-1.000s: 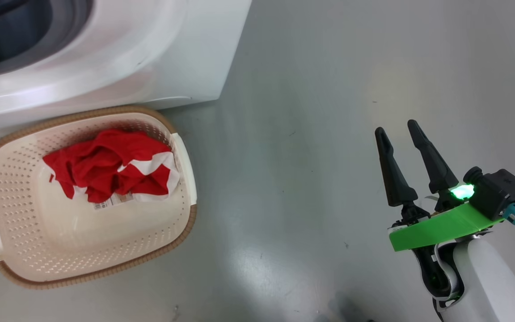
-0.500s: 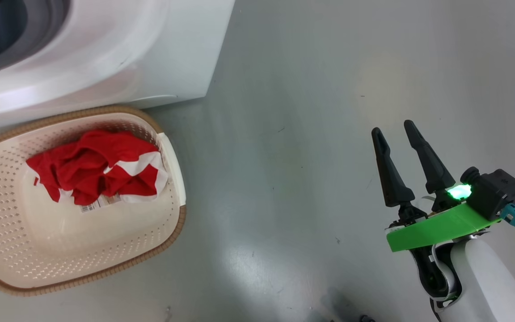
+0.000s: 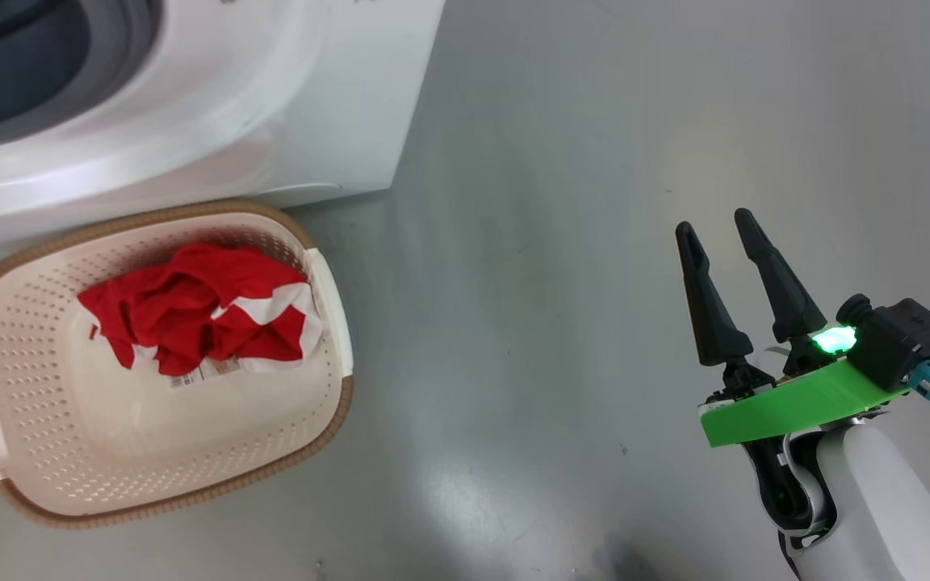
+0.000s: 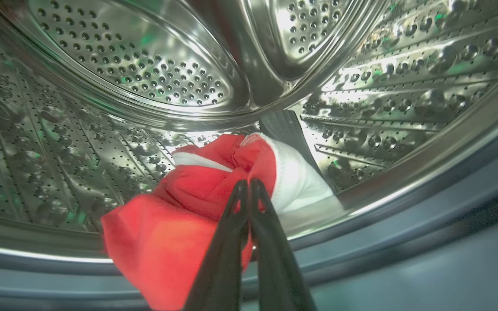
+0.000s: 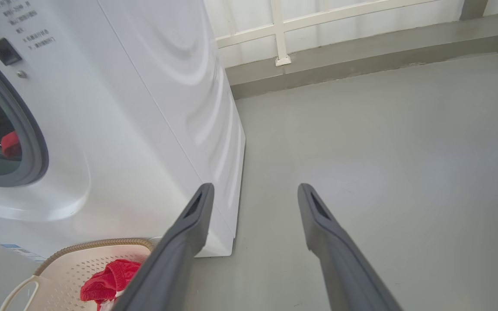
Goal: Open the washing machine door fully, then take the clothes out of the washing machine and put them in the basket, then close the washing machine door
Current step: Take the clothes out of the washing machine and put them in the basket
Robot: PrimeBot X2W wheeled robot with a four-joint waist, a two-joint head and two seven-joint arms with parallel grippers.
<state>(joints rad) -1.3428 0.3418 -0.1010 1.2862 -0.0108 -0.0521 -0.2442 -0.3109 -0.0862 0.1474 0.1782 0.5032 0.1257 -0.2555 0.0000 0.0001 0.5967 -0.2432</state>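
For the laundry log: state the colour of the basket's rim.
Brown, woven-look rim on a cream basket; clearest in the head view.

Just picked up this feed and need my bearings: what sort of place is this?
Probably a laundry or utility area: a white front-loading washing machine, a basket holding red clothes, on a bare grey floor.

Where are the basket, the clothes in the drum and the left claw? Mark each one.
basket [image 3: 190, 436]: head view, bare perforated floor inside.
clothes in the drum [image 4: 197, 194]: left wrist view, red fold.
left claw [image 4: 249, 185]: left wrist view, between its closed fingertips, pinching the cloth.
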